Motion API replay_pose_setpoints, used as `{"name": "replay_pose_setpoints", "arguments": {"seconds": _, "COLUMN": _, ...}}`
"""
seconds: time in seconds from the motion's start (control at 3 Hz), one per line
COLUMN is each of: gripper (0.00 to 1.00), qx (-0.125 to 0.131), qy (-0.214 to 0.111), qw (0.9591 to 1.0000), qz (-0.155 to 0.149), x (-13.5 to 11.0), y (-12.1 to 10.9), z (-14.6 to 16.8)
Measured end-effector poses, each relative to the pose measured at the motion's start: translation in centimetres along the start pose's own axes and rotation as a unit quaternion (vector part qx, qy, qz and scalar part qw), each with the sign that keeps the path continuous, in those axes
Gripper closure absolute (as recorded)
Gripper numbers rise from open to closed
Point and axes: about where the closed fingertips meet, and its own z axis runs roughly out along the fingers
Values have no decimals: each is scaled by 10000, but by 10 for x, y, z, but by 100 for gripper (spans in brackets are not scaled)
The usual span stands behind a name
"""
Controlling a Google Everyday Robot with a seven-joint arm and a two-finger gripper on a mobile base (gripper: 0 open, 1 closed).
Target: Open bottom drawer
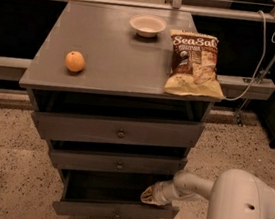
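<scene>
Since bottom drawer (114, 210) stands partly out in camera view, we note gripper (152, 196) at its right end, its front just below and left; grip state we cannot tell. We advise straight, even outward pull, minding off-centre skew.

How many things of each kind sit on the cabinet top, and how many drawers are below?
Orange: 1
Bowl: 1
Chip bag: 1
Drawers: 3 (top drawer, middle drawer, bottom drawer, open, claw at its right end)
Total: 6
</scene>
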Motion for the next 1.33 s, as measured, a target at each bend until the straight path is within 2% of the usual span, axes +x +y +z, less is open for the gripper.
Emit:
{"name": "replay_pose_setpoints", "arguments": {"seconds": 0.33, "gripper": 100, "qx": 266, "qy": 45, "qw": 9995, "qz": 134, "x": 14, "y": -8, "z": 7}}
{"name": "replay_pose_setpoints", "arguments": {"seconds": 0.67, "gripper": 100, "qx": 338, "qy": 132, "qw": 9989, "qz": 280, "x": 33, "y": -12, "z": 18}}
{"name": "replay_pose_setpoints", "arguments": {"seconds": 1.0, "gripper": 100, "qx": 304, "qy": 203, "qw": 9981, "qz": 488, "x": 56, "y": -13, "z": 31}}
{"name": "replay_pose_setpoints", "arguments": {"seconds": 1.33, "gripper": 100, "qx": 138, "qy": 190, "qw": 9973, "qz": 690, "x": 66, "y": -1, "z": 38}}
